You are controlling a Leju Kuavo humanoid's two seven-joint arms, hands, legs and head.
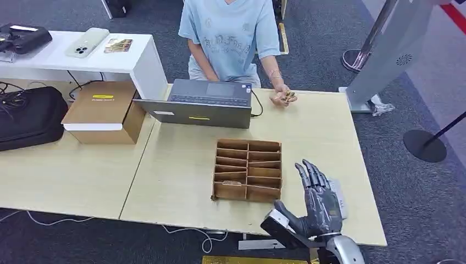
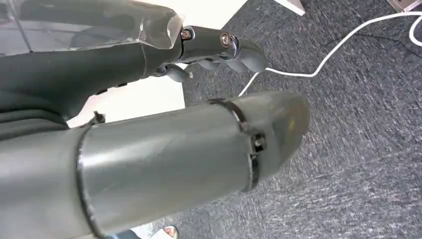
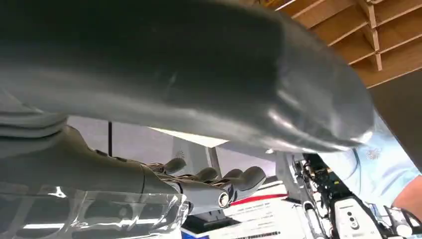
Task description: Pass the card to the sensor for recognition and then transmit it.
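Note:
A person in a light blue shirt (image 1: 231, 33) sits across the table and holds a small card (image 1: 287, 97) in one hand at the far edge. My right hand (image 1: 319, 201) hovers over the near right corner of the table with fingers stretched out and apart, holding nothing. Under its fingers lies a flat grey-white device (image 1: 338, 199), partly hidden. In the right wrist view the right hand (image 3: 199, 184) is bare too. My left hand (image 2: 219, 47) hangs beside the table over grey carpet, empty, its fingers stretched out.
A wooden divided organizer (image 1: 247, 177) stands mid-table, left of my right hand. Behind it is an open grey laptop (image 1: 203, 102). A cardboard box (image 1: 104, 113) and black bag (image 1: 27, 115) lie on the left table. A white cable (image 2: 348, 42) runs over the floor.

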